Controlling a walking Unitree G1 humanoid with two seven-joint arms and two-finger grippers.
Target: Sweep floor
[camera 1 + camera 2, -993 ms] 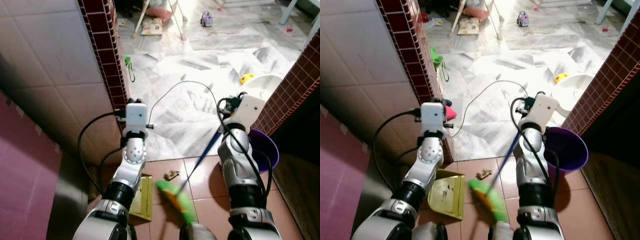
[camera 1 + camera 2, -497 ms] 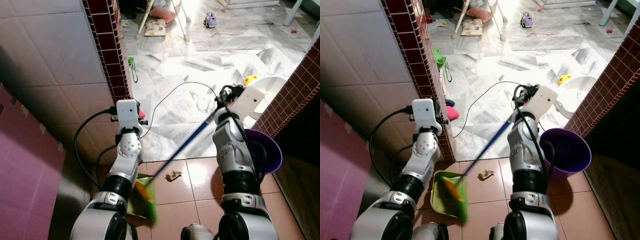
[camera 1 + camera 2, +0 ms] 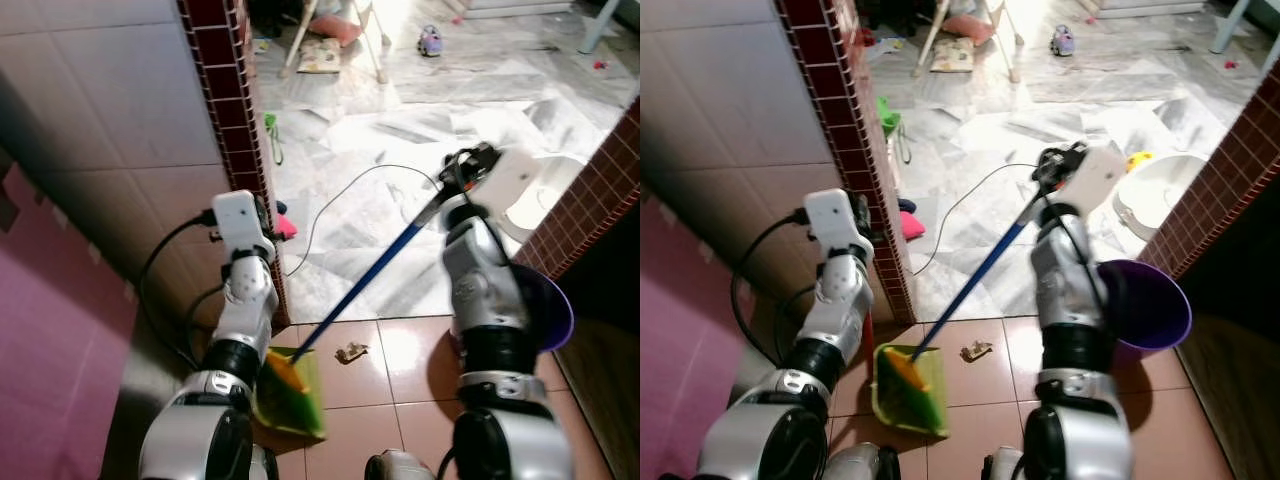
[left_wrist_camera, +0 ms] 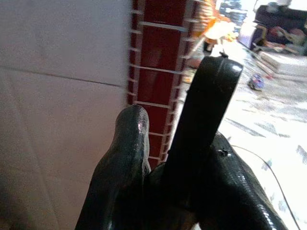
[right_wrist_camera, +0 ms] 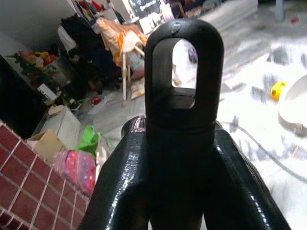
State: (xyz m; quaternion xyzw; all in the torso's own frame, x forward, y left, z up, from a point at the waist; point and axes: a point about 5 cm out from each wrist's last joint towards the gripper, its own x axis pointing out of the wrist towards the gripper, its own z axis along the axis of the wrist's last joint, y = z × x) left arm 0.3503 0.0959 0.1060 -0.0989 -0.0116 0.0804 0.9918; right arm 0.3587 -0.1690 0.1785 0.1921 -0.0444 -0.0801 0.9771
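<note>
Near the robot the floor is brown tile; a green dustpan lies on it, a scrap of litter just to its right. Farther off, white marble (glossy) carries a black cable, a yellow toy and a far toy car.

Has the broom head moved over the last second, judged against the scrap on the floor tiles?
Yes. The broom head swept from beside the scrap toward the robot's left, onto the dustpan by the brick wall.
</note>
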